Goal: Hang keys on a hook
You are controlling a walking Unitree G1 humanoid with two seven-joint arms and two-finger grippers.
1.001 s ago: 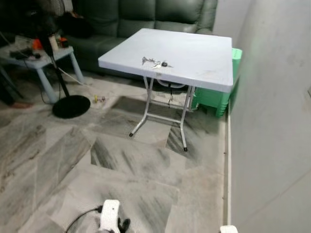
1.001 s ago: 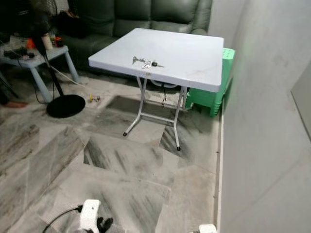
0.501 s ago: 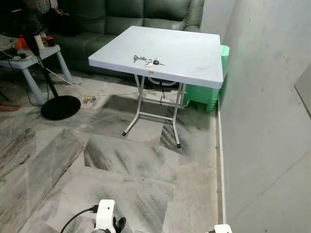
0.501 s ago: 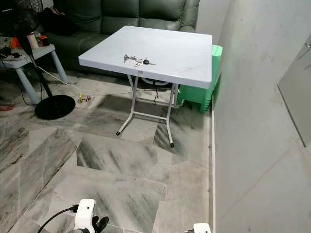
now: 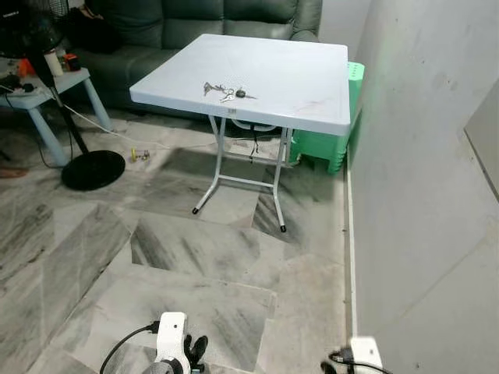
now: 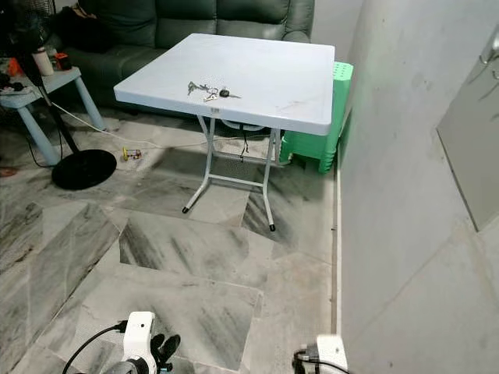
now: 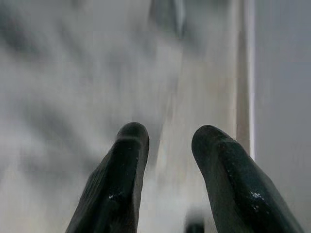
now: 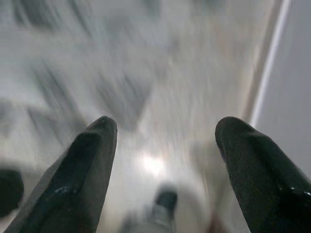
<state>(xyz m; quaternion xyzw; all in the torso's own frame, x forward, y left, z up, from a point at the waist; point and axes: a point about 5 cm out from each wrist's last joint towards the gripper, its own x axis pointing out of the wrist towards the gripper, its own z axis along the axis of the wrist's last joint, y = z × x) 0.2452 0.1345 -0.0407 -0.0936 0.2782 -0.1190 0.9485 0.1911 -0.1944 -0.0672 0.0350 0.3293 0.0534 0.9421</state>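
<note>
Both head views look forward and down from well back, sharing the table [image 5: 296, 70], floor [image 5: 195, 257] and wall [image 6: 405, 156]; each wrist view points down its fingers at blurred floor

Keys [image 5: 224, 92], seemingly bunched, on table [image 5: 304, 78]

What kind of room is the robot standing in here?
Probably a home living room: a dark green sofa, a white square folding table holding a bunch of keys, and a grey marble-patterned tile floor.
</note>
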